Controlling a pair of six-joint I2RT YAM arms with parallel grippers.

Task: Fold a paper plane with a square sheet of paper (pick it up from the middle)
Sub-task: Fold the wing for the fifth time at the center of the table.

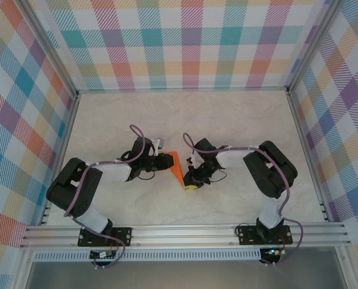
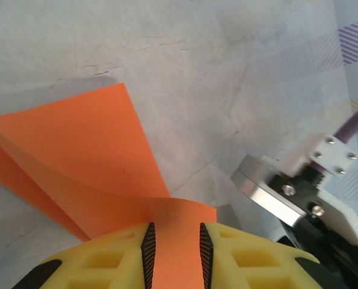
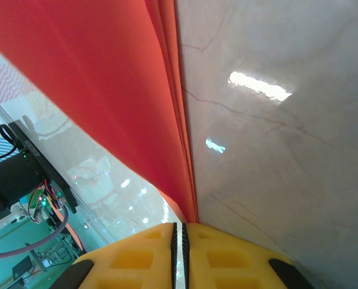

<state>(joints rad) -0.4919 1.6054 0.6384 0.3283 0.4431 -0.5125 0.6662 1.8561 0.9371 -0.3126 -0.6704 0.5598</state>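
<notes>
Mid-fold: layered creases in orange paper (image 1: 176,164), no dart yet. Pressed down near its 5 o'clock corner by right gripper (image 3: 180,232); straddled from 9 o'clock by left gripper (image 2: 176,253), pinch unclear.

We're looking at a pale marble-look table (image 1: 227,114) boxed in by pastel plaid walls (image 1: 185,42), with an aluminium rail (image 1: 185,232) along the near edge. We catch a bright glare (image 3: 260,85) on the tabletop too.
</notes>
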